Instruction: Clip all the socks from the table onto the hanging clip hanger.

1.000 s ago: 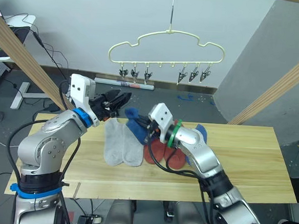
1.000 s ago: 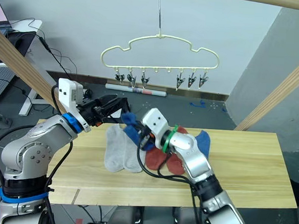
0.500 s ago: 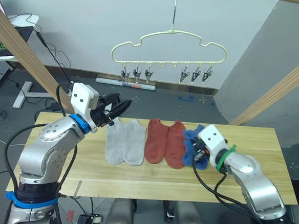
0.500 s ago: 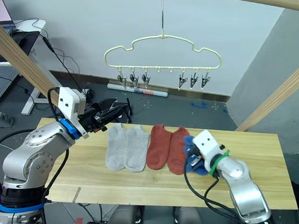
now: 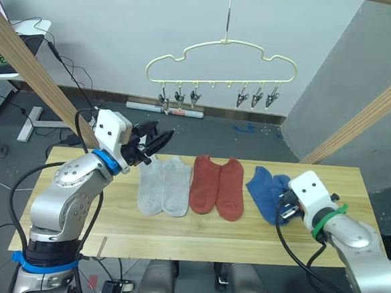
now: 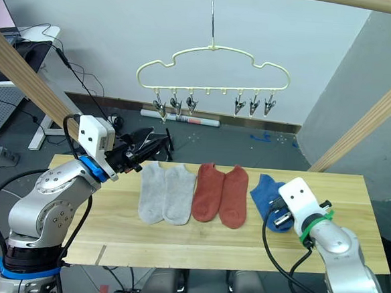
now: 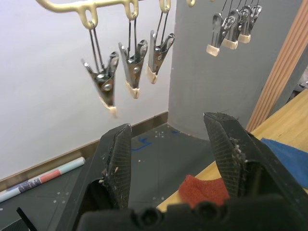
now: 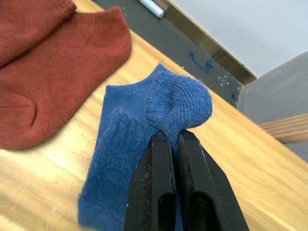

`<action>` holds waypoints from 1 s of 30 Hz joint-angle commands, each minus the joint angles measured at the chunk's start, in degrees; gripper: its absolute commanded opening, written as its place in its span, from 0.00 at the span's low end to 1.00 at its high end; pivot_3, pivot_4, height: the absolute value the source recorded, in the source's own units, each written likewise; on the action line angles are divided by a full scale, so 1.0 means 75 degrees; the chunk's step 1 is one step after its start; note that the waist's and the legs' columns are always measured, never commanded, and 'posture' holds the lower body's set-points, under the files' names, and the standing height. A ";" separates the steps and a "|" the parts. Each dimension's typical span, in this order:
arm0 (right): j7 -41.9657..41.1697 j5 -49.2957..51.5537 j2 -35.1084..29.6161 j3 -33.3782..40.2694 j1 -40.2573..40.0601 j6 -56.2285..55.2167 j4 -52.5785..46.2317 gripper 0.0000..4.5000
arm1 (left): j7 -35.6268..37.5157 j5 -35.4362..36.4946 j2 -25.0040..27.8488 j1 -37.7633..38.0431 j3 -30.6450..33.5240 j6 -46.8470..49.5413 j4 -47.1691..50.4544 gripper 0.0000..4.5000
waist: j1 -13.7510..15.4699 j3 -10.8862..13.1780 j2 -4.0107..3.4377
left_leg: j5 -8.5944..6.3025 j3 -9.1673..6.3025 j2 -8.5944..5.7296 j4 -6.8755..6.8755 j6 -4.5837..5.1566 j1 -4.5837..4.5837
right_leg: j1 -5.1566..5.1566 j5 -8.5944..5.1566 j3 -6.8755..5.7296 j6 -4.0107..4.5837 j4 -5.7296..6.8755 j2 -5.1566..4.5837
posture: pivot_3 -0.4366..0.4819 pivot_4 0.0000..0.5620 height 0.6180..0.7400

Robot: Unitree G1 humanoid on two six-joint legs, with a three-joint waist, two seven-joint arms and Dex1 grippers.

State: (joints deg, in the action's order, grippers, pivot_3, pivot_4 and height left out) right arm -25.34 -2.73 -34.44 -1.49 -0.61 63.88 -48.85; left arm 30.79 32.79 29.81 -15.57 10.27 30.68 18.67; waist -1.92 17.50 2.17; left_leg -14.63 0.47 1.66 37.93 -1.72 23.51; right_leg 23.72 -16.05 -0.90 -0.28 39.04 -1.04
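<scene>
Between right tool (image 8: 172,144) fingers, blue sock (image 8: 159,125)

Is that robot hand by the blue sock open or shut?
Shut: the right hand has its fingers pressed together, pinching a fold of the blue sock.

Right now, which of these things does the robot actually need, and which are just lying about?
Needed: light grey knit socks, rust red socks, blue socks, cream-yellow wire clip hanger, light wooden plank table.
Lying about: slanted wooden poles, white tube on the floor.
</scene>
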 commanded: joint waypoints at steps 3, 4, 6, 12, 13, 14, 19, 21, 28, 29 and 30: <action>0.0019 0.0062 -0.0385 0.0014 0.0056 0.0166 -0.0315 0.00 | -0.0002 -0.0007 -0.0081 0.0039 0.0013 -0.0178 0.0380 0.59 | 0.0000 0.0000 0.0000 | -0.0001 -0.0002 0.0000 0.0000 0.0003 0.0000 | 0.0000 -0.0014 -0.0001 -0.0025 0.0001 0.0001 | 0.35 0.56 1.00; 0.0091 0.0009 -0.0385 -0.0111 0.0059 0.0049 -0.0116 0.00 | -0.0004 -0.0018 -0.0099 0.0034 -0.0002 -0.0189 0.0370 0.59 | 0.0000 0.0000 0.0000 | -0.0004 -0.0002 0.0000 0.0000 0.0008 0.0000 | 0.0000 -0.0015 -0.0001 -0.0025 0.0001 0.0002 | 0.35 0.55 1.00; 0.0272 -0.0110 -0.0341 -0.0373 0.0081 -0.0248 0.0350 0.00 | -0.0016 -0.0031 -0.0141 0.0019 -0.0023 -0.0200 0.0357 0.59 | -0.0003 0.0000 0.0001 | -0.0013 -0.0002 0.0000 0.0000 0.0025 0.0000 | 0.0000 -0.0015 0.0000 -0.0026 0.0001 0.0002 | 0.36 0.55 1.00; 0.0793 -0.0254 0.0160 -0.0707 0.0299 -0.1053 0.1635 0.32 | -0.0143 -0.0047 -0.0290 -0.0010 -0.0057 -0.0165 0.0392 0.60 | -0.0004 0.0000 0.0001 | -0.0013 0.0001 -0.0001 0.0001 0.0025 0.0000 | 0.0000 -0.0013 0.0002 -0.0023 0.0000 0.0001 | 0.37 0.55 1.00; 0.0842 -0.0252 0.0253 -0.0729 0.0367 -0.1135 0.1749 0.40 | -0.0187 -0.0075 -0.0312 -0.0006 -0.0048 -0.0185 0.0384 0.60 | -0.0007 0.0000 0.0001 | -0.0013 0.0001 0.0000 0.0001 0.0025 0.0000 | 0.0000 -0.0013 0.0002 -0.0022 0.0000 0.0002 | 0.37 0.55 1.00; 0.0861 -0.0222 0.0346 -0.0723 0.0419 -0.1178 0.1823 0.48 | -0.0225 -0.0092 -0.0331 -0.0008 -0.0038 -0.0200 0.0371 0.64 | -0.0007 0.0000 0.0000 | -0.0013 0.0001 0.0000 0.0001 0.0025 0.0000 | 0.0001 -0.0012 0.0002 -0.0021 0.0001 0.0002 | 0.37 0.55 1.00; 0.0932 -0.0237 0.0479 -0.0595 0.0666 -0.1418 0.1920 0.90 | -0.0399 -0.0230 -0.0466 -0.0126 -0.0028 -0.0427 0.0229 0.94 | 0.0002 0.0000 0.0000 | -0.0013 0.0000 -0.0001 0.0002 0.0025 0.0000 | 0.0000 -0.0011 0.0003 -0.0020 0.0001 0.0001 | 0.37 0.55 1.00; 0.0767 -0.0007 0.0536 -0.0483 0.0713 -0.1593 0.1761 0.99 | -0.0485 -0.0379 -0.0558 -0.0221 -0.0055 -0.0602 0.0103 1.00 | 0.0004 0.0000 0.0000 | -0.0013 0.0000 -0.0001 0.0002 0.0026 0.0000 | 0.0000 -0.0009 0.0003 -0.0016 0.0001 0.0001 | 0.36 0.55 1.00; -0.0194 0.1124 0.0852 -0.0532 0.1148 -0.2528 0.0868 0.99 | -0.1044 -0.1488 -0.1191 -0.0857 -0.0459 -0.1723 -0.0722 1.00 | -0.0010 0.0001 -0.0001 | -0.0015 0.0000 -0.0001 0.0002 0.0029 0.0001 | 0.0000 0.0003 0.0002 0.0006 0.0001 0.0003 | 0.34 0.56 1.00; -0.0322 0.1342 0.0974 -0.0564 0.1306 -0.2627 0.0772 0.99 | -0.1192 -0.1634 -0.1342 -0.1016 -0.0480 -0.1900 -0.0911 1.00 | -0.0014 0.0001 0.0000 | -0.0015 0.0000 -0.0002 0.0005 0.0030 0.0001 | -0.0001 0.0004 0.0002 0.0005 0.0001 0.0003 | 0.33 0.57 1.00; -0.0399 0.1476 0.1048 -0.0584 0.1409 -0.2691 0.0718 0.99 | -0.1285 -0.1733 -0.1447 -0.1121 -0.0487 -0.2030 -0.1046 1.00 | -0.0016 0.0001 0.0000 | -0.0015 0.0000 -0.0003 0.0005 0.0032 0.0002 | -0.0001 0.0005 0.0002 0.0004 0.0001 0.0003 | 0.33 0.57 1.00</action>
State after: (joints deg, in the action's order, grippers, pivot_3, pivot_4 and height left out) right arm -26.82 5.93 -27.14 -5.93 9.00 45.92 -40.08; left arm 22.82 21.63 19.52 -22.74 6.50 18.63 11.11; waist -2.05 17.51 2.17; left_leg -14.75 0.46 1.64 37.98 -1.47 23.52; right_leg 23.71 -16.00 -0.89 -0.26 39.04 -1.01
